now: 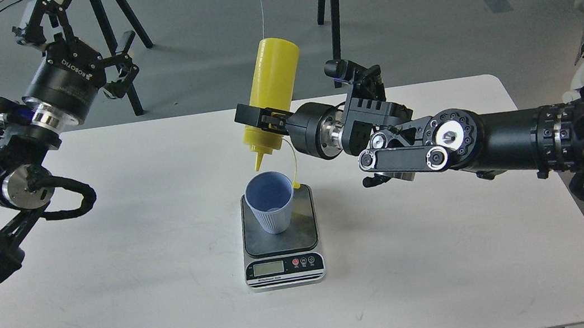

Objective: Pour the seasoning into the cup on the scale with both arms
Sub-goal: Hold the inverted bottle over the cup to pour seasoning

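Right claw (263, 122): clenched around the lower body of the yellow squeeze bottle (273, 84), just above its shoulder. Bottle held upside down and slightly tilted, nozzle pointing down, its tip just above the rim of the cup (271, 203). Tethered cap (296, 186) hangs on its strap beside the cup's rim.

Cup: light blue, ribbed, upright on the dark platform of the scale (280, 239). What it holds cannot be told.

Scale: near the middle of the white desk (118, 300); small display and round buttons on the silver front; the print beneath is too small to read.

Left claw (77, 28): raised at the far left, well apart from the scale, fingers spread, gripping nothing. Housing lettered "ROBOTIQ".
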You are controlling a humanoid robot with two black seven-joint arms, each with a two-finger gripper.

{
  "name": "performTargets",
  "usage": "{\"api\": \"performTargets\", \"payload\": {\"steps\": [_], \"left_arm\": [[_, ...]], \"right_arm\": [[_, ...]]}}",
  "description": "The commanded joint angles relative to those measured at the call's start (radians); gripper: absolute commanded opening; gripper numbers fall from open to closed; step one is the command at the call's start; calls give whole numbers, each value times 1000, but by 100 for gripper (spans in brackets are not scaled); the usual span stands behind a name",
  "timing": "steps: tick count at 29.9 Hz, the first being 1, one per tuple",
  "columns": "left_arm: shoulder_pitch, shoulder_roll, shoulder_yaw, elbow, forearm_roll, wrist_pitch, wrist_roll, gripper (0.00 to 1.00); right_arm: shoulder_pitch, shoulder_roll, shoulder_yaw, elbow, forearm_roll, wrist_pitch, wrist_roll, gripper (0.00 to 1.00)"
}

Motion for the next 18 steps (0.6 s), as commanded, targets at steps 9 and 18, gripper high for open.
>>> {"api": "performTargets", "payload": {"steps": [9,18], "left_arm": [[0,6,0,0,0,-1,-6,100],[0,6,0,0,-2,-1,-6,100]], "right_arm": [[22,38,-127,-72,-83,-29,0,35],[32,38,-147,-84,-115,-36,0,35]]}}
